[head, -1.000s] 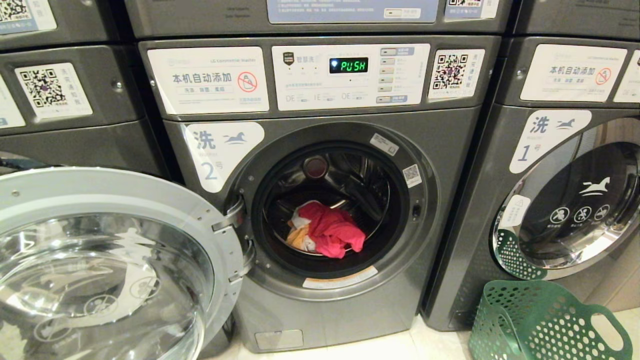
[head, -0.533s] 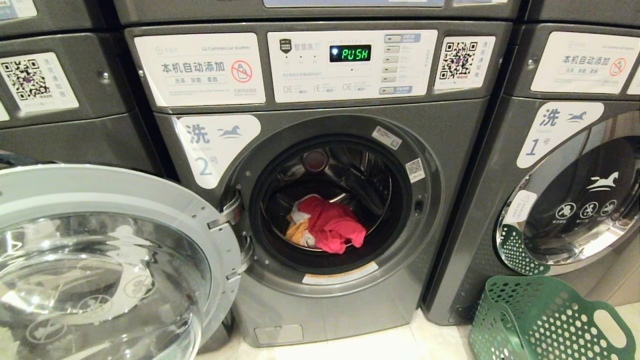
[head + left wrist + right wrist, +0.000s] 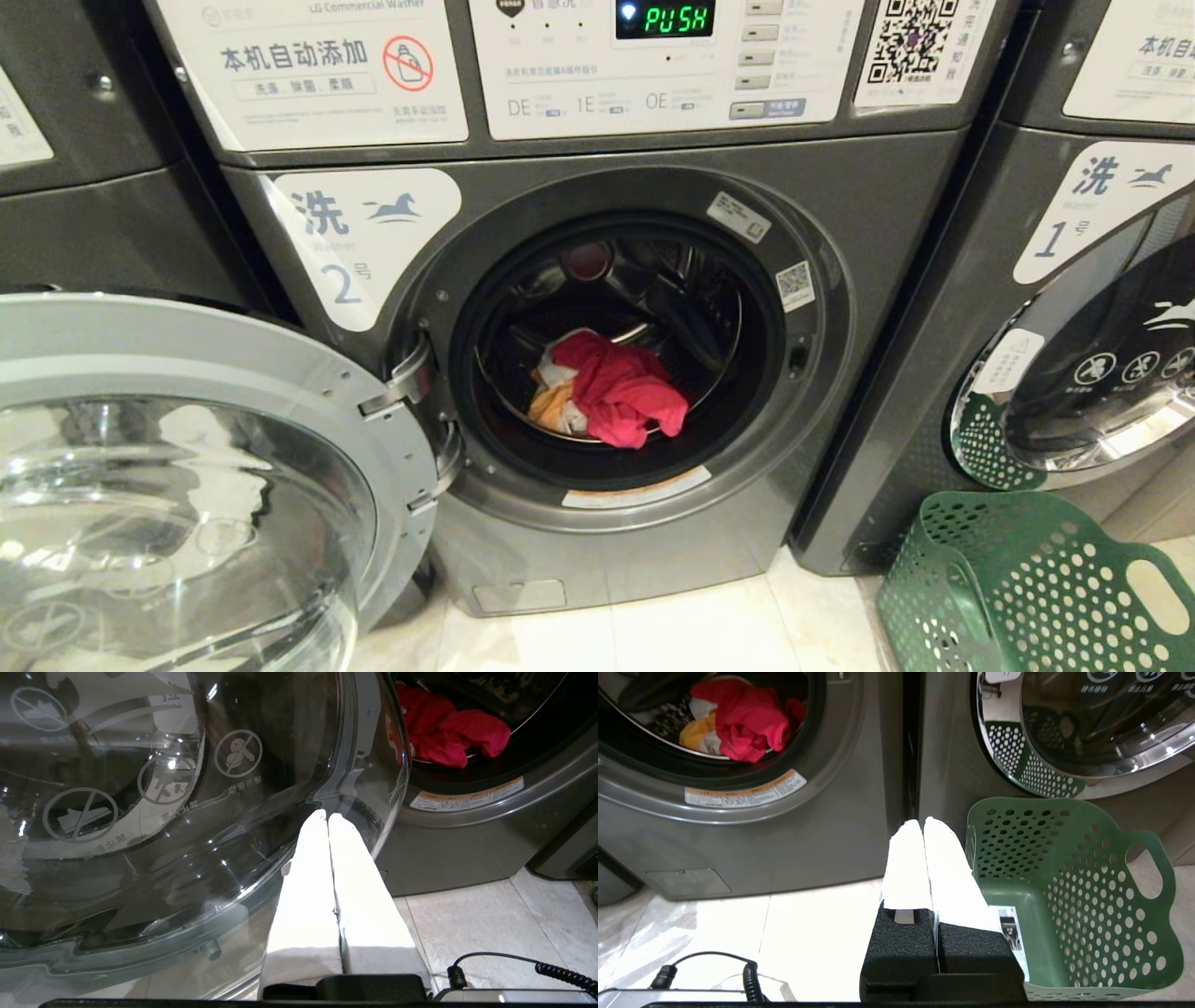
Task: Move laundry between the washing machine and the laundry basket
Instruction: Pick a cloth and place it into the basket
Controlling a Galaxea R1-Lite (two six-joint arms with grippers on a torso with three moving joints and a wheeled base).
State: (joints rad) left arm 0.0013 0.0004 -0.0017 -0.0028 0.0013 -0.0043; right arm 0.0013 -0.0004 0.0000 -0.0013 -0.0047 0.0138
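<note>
A red garment (image 3: 624, 392) is lying crumpled in the drum of the open number 2 washing machine (image 3: 597, 308), sitting on top of a yellow-orange piece (image 3: 553, 408) and a bit of white cloth (image 3: 558, 373). The green laundry basket (image 3: 1018, 579) is standing on the tiled floor (image 3: 691, 635) to the right, in front of the number 1 washer (image 3: 1074, 308), and looks empty. The glass door (image 3: 187, 485) is hanging wide open on the left.

The left gripper (image 3: 328, 817) is pointing at the lower edge of that door with its fingers clenched together on nothing. The right gripper (image 3: 923, 823) is hovering low between the two machines, just beside the basket's wall, its fingers likewise pressed shut and empty.

The laundry is probably light, limp and easy to bunch, though it may be clinging or tangled with the pieces beneath. The raised fold at the top of the red heap seems the best place to pinch, so one garment lifts clear of the drum lip.
</note>
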